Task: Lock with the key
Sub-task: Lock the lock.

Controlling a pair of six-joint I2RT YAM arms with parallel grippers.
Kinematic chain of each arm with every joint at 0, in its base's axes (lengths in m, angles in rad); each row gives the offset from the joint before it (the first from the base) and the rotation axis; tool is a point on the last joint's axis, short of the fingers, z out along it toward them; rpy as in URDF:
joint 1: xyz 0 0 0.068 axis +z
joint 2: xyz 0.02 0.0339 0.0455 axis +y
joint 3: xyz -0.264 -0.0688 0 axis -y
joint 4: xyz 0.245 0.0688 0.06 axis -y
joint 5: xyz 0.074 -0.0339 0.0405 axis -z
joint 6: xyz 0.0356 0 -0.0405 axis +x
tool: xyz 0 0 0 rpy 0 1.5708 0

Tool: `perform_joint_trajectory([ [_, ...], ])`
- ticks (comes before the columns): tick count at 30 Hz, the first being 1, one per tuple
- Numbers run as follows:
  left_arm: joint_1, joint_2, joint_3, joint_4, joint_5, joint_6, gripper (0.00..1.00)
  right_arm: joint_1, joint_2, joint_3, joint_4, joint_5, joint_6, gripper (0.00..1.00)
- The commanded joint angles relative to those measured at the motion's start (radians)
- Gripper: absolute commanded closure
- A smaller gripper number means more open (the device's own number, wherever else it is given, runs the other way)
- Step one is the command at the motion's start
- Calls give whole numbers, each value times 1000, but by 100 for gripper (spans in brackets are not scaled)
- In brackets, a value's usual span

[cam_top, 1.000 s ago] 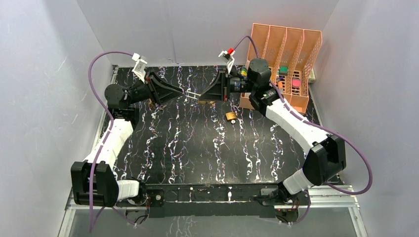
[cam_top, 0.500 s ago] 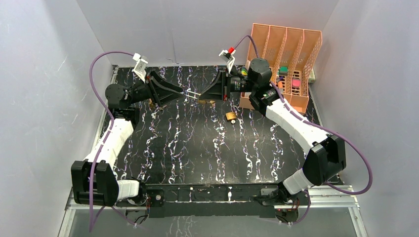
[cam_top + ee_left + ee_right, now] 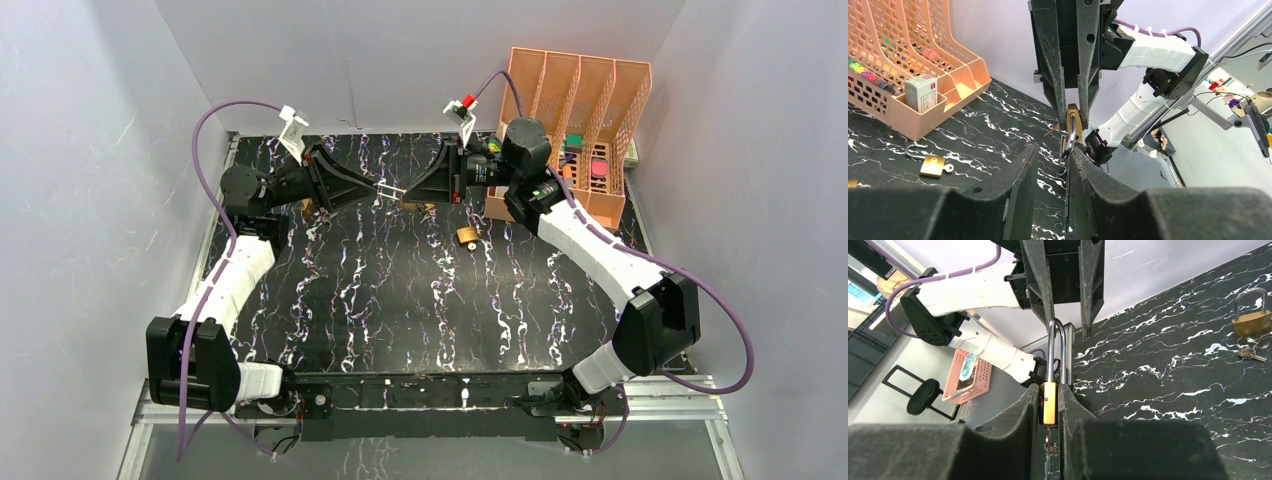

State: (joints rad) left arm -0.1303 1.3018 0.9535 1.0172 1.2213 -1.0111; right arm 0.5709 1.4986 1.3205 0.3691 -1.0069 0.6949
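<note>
The right gripper (image 3: 1049, 390) at lower centre of the right wrist view pinched the padlock (image 3: 1049, 409), while the left gripper (image 3: 1066, 329), jaws slightly parted around its shackle (image 3: 1056, 347), needed to push straight along the legs.

Right wrist view: padlock (image 3: 1049, 409) body sides hidden between right gripper (image 3: 1049, 390) fingers; key (image 3: 1049, 446) beneath mostly lost in dark gap. Top view, upper centre: who touches shackle too small to tell. Left wrist view, lower left edge: brass object (image 3: 850, 183) cut off.
</note>
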Motion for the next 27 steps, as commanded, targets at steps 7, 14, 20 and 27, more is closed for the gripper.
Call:
perform_joint_trajectory([
  [7,-13,-14,38,50,30,-10,75,1,-12,23,52,-18,-8,100],
  [14,-26,-7,36,55,23,-26,72,1,-11,21,34,-15,-20,100],
  [20,-47,-1,48,58,34,-33,85,3,-13,19,7,1,-48,100],
  [27,-88,11,48,64,46,-44,100,4,-24,21,-35,72,-108,100],
])
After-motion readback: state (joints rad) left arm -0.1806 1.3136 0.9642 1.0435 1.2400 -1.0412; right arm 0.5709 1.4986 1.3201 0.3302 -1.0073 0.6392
